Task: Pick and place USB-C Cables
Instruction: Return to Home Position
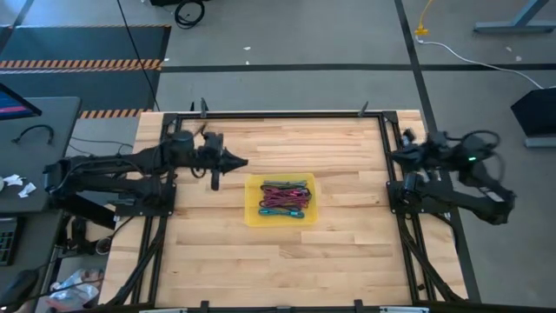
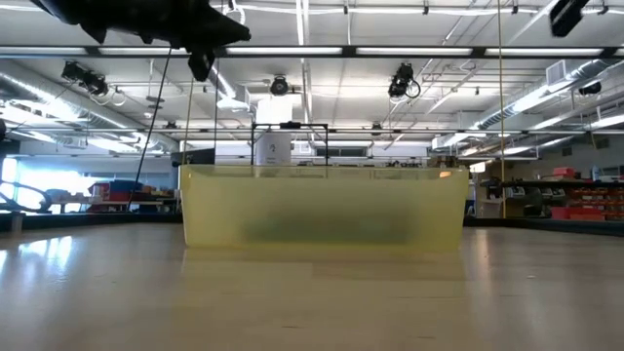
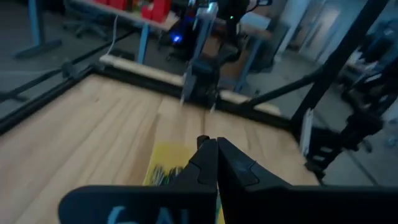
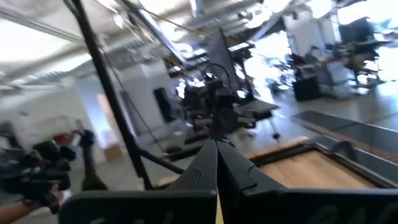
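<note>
From above, a square yellow plastic tray (image 1: 253,212) sits at the middle of the light wooden bench (image 1: 339,252), and the short bundled USB-C cables (image 1: 285,197), maroon, pink, teal and green, lie packed together inside it. The left tool (image 1: 241,162) hangs over the bench just beside the tray's far left corner, apart from it, its tip pointing toward the right side. The right tool (image 1: 398,156) is drawn back at the bench's right edge, well apart from the tray, on a folded arm. From bench height, the tray's translucent yellow wall fills the middle, and the cables show through it only as a blurred dark band; the left arm crosses the top left corner, high above the tray. In the left wrist view, the two dark fingers (image 3: 239,165) are pressed together with nothing between them, and the tray with its cables lies on the wood below them. In the right wrist view, that tool's fingers (image 4: 202,165) are likewise together and empty, raised above the bench's corner.
</note>
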